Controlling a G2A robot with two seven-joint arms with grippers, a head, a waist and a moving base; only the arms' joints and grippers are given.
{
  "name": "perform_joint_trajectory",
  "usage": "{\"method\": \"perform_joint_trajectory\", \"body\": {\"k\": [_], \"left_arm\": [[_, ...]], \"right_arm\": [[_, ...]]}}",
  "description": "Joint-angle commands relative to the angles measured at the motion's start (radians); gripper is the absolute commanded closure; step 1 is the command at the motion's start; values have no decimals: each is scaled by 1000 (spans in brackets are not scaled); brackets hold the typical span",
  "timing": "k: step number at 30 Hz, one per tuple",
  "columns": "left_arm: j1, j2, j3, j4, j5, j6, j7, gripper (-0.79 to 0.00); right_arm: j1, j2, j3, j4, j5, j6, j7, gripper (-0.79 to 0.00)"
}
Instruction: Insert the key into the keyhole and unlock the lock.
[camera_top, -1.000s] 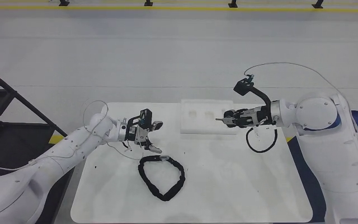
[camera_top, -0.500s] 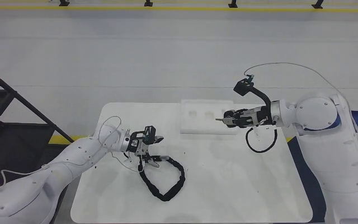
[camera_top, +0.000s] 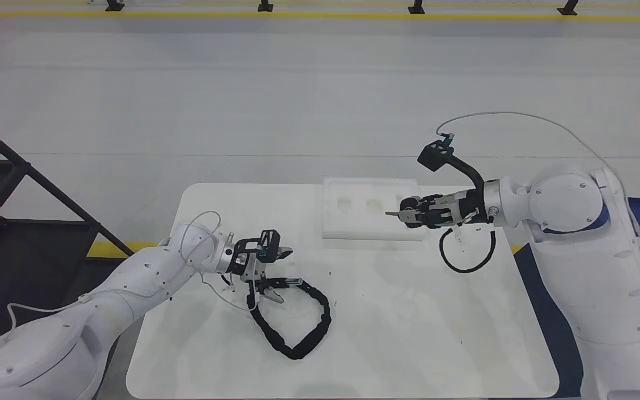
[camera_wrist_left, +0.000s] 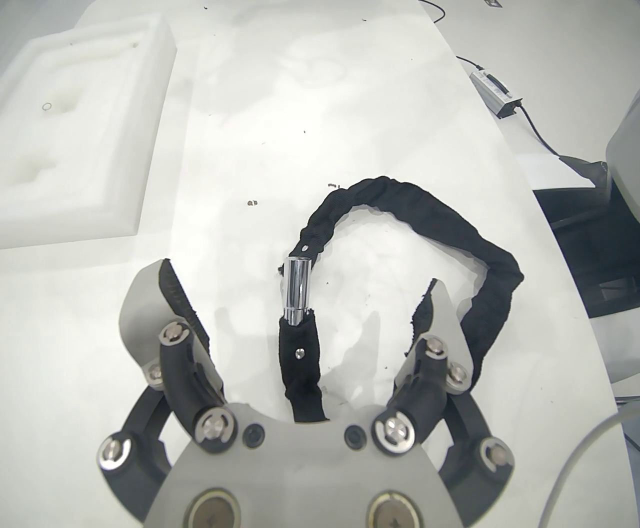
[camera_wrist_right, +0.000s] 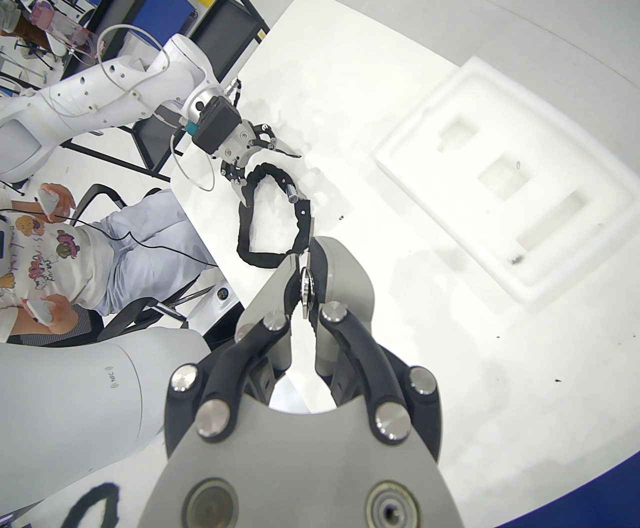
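Left gripper (camera_top: 272, 283) at near left, low over the table (camera_top: 420, 340), fingers spread wide apart. Between those fingers, clear of both: chrome lock cylinder (camera_wrist_left: 296, 290), lying flat, bridging the two sleeve ends of the lock (camera_top: 296, 325). Black-sleeved chain of that lock laid in a closed loop on the table, running near and right from the cylinder. Farther and to the right, well apart from the lock: right gripper (camera_top: 403, 213), held above the table, fingers pressed together on the bow of the key (camera_wrist_right: 305, 290). Key blade pointing left, seen from above against the foam tray (camera_top: 350, 215). Tray at the far edge of the table, centre, with three shallow recesses.
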Motion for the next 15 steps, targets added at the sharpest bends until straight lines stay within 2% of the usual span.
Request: {"method": "perform_joint_trajectory", "body": {"k": [1, 8, 15], "left_arm": [[0, 0, 0, 0, 0, 0, 0, -785], [25, -6, -18, -12, 10, 43, -88, -785], [29, -20, -24, 0, 64, 46, -73, -785]], "right_arm": [[0, 0, 0, 0, 0, 0, 0, 0], [0, 0, 0, 0, 0, 0, 0, 0], [0, 0, 0, 0, 0, 0, 0, 0]]}}
